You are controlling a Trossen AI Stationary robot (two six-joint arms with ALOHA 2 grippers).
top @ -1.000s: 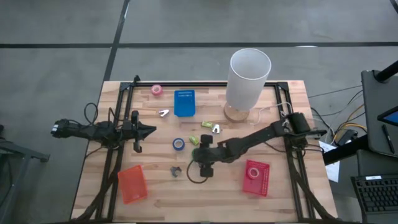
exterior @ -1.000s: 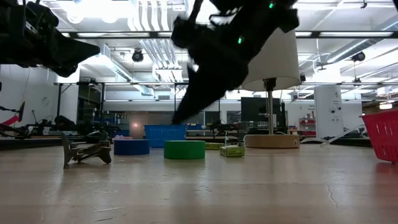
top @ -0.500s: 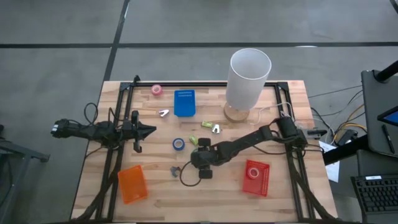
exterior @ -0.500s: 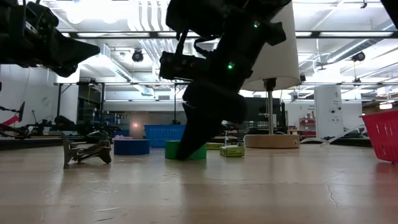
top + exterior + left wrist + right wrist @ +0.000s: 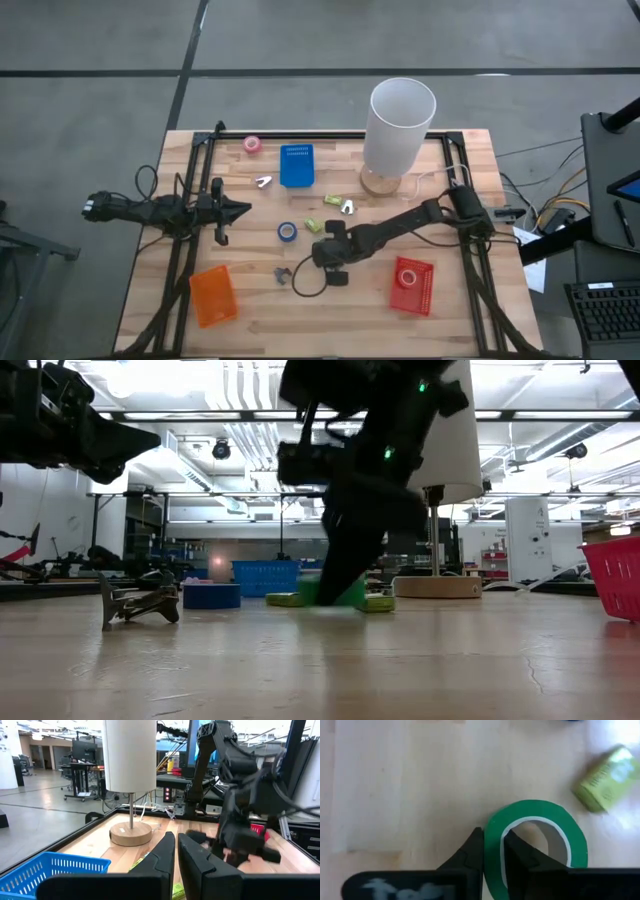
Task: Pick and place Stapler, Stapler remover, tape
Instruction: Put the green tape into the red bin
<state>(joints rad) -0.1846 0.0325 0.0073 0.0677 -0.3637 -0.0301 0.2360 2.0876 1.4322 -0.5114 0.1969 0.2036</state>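
A green tape roll (image 5: 572, 845) is held just off the wooden table (image 5: 250, 330) near its middle, with my right gripper (image 5: 492, 847) shut on it. In the high view that gripper (image 5: 318, 250) covers the roll. A blue tape roll (image 5: 287, 231) lies just to its left, and a pink one (image 5: 252, 145) lies at the far edge. A dark stapler remover (image 5: 281, 273) rests on the table nearer the front. My left gripper (image 5: 245, 210) hovers level at the left, shut and holding nothing. My right gripper pinches the green roll's wall (image 5: 492, 837). One finger (image 5: 520, 857) is inside the ring's hole and the other (image 5: 474, 855) is outside it. The fingers come from above, slanting down from the table's right. The roll's underside (image 5: 352, 603) is just off the table.
A small yellow-green box (image 5: 605, 780) lies close beside the roll. A white lamp (image 5: 400, 120) stands at the far right, and a blue basket (image 5: 297, 165) sits at the back. The orange basket (image 5: 212, 295) is front left. The red basket (image 5: 412, 285) is front right.
My right gripper has tipped more steeply downward, sunk onto the green tape roll and shut on its wall. The roll has moved a little toward the table's right, lifting off the wood and uncovering a small yellow-green box beside it.
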